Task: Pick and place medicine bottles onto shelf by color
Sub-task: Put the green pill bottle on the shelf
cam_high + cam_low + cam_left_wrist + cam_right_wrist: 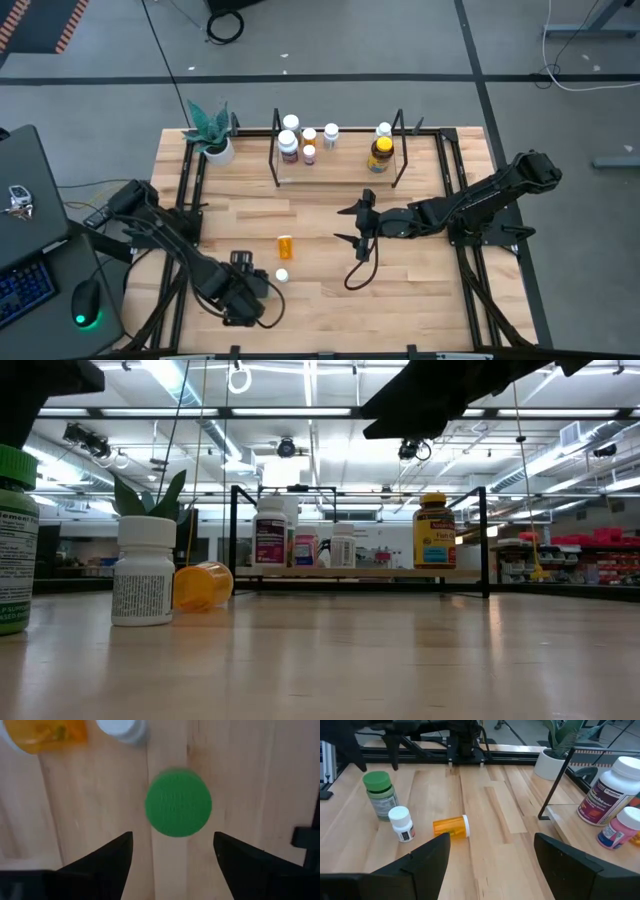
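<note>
Bench carries the shelf at its far edge, loaded with white-capped bottles and the amber bottle with yellow lid. Right claw hangs mid-bench, fingers spread, gripping nothing. Left claw sits directly above the green-capped bottle, fingers spread clear of the cap, not touching. Orange bottle lies on its side near a small white-capped bottle standing upright. Label text too small to read.
</note>
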Action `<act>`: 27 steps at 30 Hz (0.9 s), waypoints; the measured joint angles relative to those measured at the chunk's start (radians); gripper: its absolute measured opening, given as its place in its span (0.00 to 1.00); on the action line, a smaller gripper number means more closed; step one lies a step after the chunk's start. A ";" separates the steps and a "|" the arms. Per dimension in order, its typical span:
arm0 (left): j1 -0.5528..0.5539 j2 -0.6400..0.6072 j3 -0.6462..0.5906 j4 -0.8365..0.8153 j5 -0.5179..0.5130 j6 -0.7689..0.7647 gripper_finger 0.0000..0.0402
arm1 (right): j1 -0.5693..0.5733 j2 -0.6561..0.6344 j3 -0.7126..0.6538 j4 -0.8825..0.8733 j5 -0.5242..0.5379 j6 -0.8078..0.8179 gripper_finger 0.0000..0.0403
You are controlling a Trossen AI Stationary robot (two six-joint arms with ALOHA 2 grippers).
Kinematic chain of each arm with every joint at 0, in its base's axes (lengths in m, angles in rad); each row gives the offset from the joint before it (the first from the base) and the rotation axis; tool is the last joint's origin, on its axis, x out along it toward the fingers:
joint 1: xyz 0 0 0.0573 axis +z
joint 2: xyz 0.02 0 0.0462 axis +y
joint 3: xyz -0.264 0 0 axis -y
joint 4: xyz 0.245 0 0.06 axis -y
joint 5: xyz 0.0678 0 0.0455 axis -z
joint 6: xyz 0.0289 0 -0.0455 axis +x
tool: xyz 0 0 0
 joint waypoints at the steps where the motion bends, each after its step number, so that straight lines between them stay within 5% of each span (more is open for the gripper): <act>1: 0.001 0.009 0.000 -0.001 0.005 0.000 0.71 | 0.000 0.000 0.000 0.000 0.000 0.000 0.74; 27: 0.073 0.092 -0.001 0.118 0.078 0.035 0.71 | 0.021 0.000 0.000 0.006 -0.001 0.005 0.74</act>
